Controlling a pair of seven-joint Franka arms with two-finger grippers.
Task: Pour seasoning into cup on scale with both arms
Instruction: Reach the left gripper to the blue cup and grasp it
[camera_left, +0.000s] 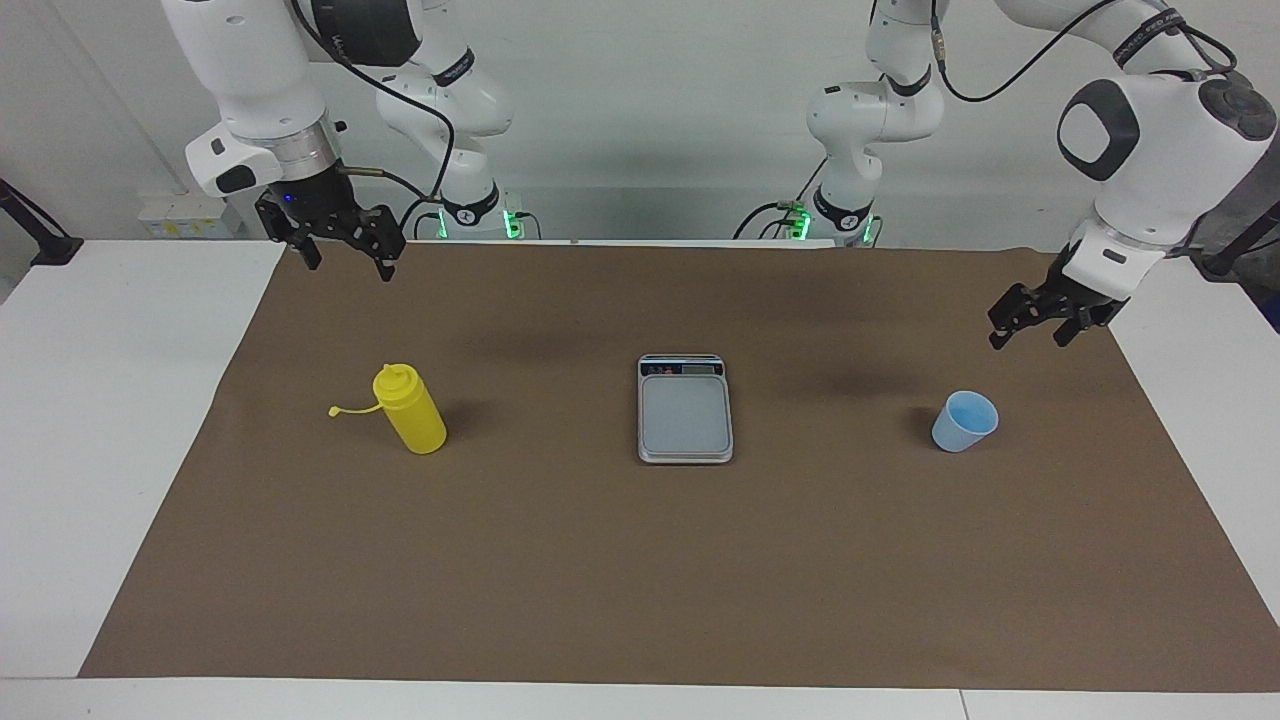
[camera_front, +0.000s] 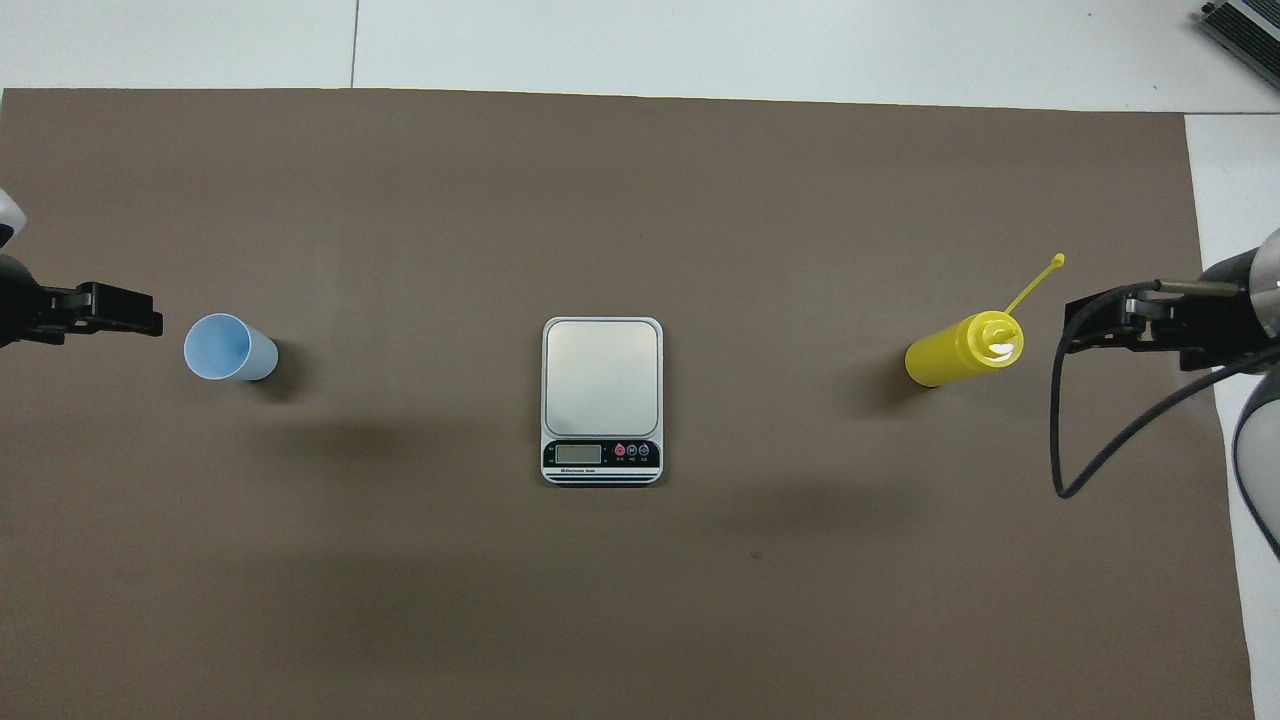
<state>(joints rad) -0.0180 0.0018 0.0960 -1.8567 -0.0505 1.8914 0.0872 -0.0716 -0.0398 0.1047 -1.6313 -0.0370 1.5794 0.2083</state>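
While the seasoning stands upright on the brown mat toward my right arm's end of the table, its nozzle top up and its thin cap strap hanging out to one side, nothing of mine is touching it. My right gripper hangs in the air over the mat's end on my right arm's side, above the bottle and well apart from it, with its two fingers spread wide and nothing between them. Out from the bottle, toward the middle of the mat, lies the scale, flat, with its silver plate bare and its dark display strip on the edge that faces me. Past the scale, toward my left arm's end of the table, the cup sits mouth up on the mat, not on the scale. My left gripper hovers above the mat near that cup, up in the air and clear of it, its fingers apart and holding nothing; in the overhead view it shows just beside the cup's rim, toward the edge of the mat. White tabletop shows around the mat at both ends.
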